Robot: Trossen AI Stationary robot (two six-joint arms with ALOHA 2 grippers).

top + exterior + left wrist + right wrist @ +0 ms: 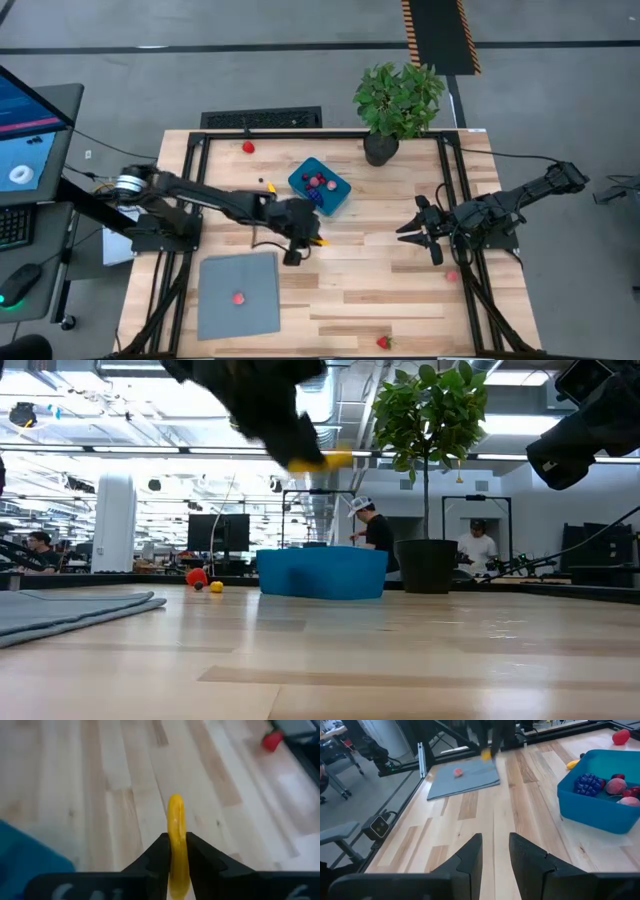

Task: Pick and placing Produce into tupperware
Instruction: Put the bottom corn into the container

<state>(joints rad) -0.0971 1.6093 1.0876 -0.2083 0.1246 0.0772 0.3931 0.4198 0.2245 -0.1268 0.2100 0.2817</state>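
My left gripper (312, 240) hangs over the table's middle, just on the near side of the tupperware, and is shut on a thin yellow piece of produce (175, 820). The teal tupperware (320, 186) stands on the wood and holds purple and pink produce (590, 784). A pink piece (238, 297) lies on the grey sheet (240, 300). Loose red pieces lie at the far edge (248, 147) and the near edge (383, 342). A small yellow piece (271, 186) lies just left of the tupperware. My right gripper (495, 855) waits open at the table's right, nothing between its fingers. My left gripper pinches the yellow piece's two flat sides (175, 851) between its two fingers (156, 854). The piece's free end (335, 459) sticks out past the fingertips. The fingers slant down from the table's left. The piece is lifted well clear of the table.
A potted plant (398, 100) stands at the far edge, right of the tupperware. A pink piece (452, 276) lies by the right arm. Bare wood lies between the two grippers and along the near edge. People stand in the room beyond the table (372, 525).
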